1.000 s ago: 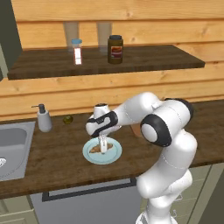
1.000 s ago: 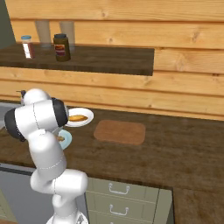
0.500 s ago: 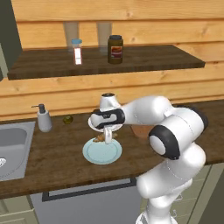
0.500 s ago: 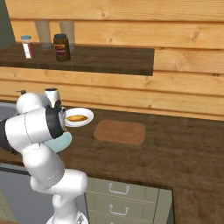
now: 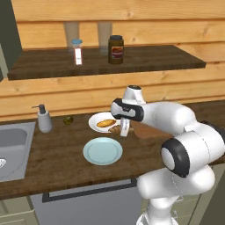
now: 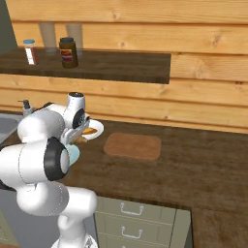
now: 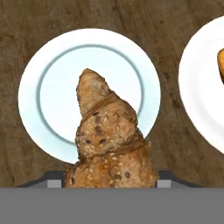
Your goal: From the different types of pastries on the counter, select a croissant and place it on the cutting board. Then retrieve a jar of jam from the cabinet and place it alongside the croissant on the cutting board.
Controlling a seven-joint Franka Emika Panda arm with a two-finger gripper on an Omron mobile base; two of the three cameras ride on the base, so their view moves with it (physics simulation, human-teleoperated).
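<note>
My gripper (image 5: 124, 130) is shut on a seeded brown croissant (image 7: 109, 140), held above the counter between the light blue plate (image 5: 103, 151) and the white plate (image 5: 93, 121). In the hand view the croissant stands between both fingers, with the blue plate (image 7: 48, 96) below it. From the right base view the gripper (image 6: 77, 137) hangs just left of the brown cutting board (image 6: 133, 146), which lies bare. My arm hides most of the board in the left base view. A dark jam jar (image 5: 116, 49) stands on the wooden shelf (image 5: 149, 59).
The white plate (image 7: 201, 87) carries an orange pastry (image 5: 106, 123). A soap dispenser (image 5: 43, 118) and a sink (image 5: 13, 145) are at the left, a small green fruit (image 5: 67, 120) near the wall. A shaker (image 5: 78, 51) stands on the shelf beside the jar.
The gripper lifted the croissant off the blue plate and carried it right and back, toward the white plate and the board. The blue plate now lies bare.
</note>
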